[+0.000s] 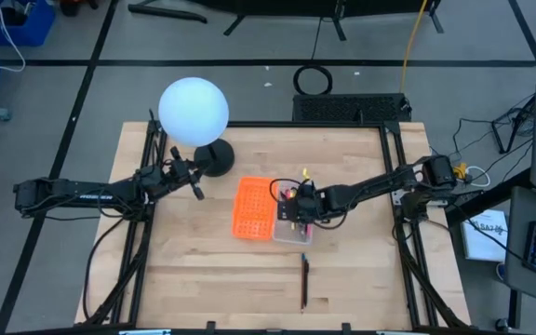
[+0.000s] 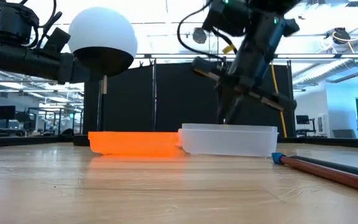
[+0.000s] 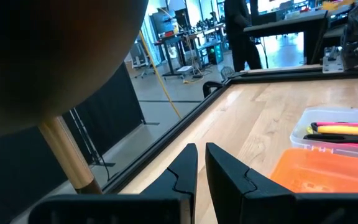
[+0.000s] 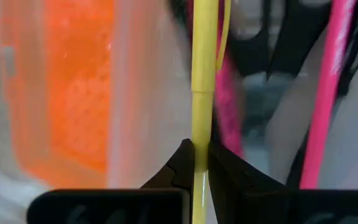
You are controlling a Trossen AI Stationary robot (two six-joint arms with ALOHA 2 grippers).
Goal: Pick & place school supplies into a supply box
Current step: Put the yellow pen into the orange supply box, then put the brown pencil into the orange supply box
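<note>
The clear supply box (image 1: 291, 226) stands at the table's middle, with the orange perforated tray (image 1: 254, 209) against its left side. Pink pens (image 4: 331, 93) lie in the box. My right gripper (image 1: 297, 208) is low over the box, shut on a yellow pen (image 4: 202, 74). The box also shows in the low view (image 2: 229, 140). A dark and red pen (image 1: 303, 282) lies flat on the table nearer the front edge. My left gripper (image 3: 201, 165) hangs empty at the far left beside the lamp, fingers together. My right gripper pinches the yellow pen's shaft (image 4: 201, 152) between its two fingers. The fingers slant down from the table's right. The pen runs on past the fingertips over the box's inside, beside the pink pens. Whether it rests on the box floor I cannot tell.
A lamp with a white globe (image 1: 194, 110) and a dark round base (image 1: 215, 160) stands at the table's far left, close to my left gripper. Bare wood lies in front of the trays, around the loose pen (image 2: 328, 168).
</note>
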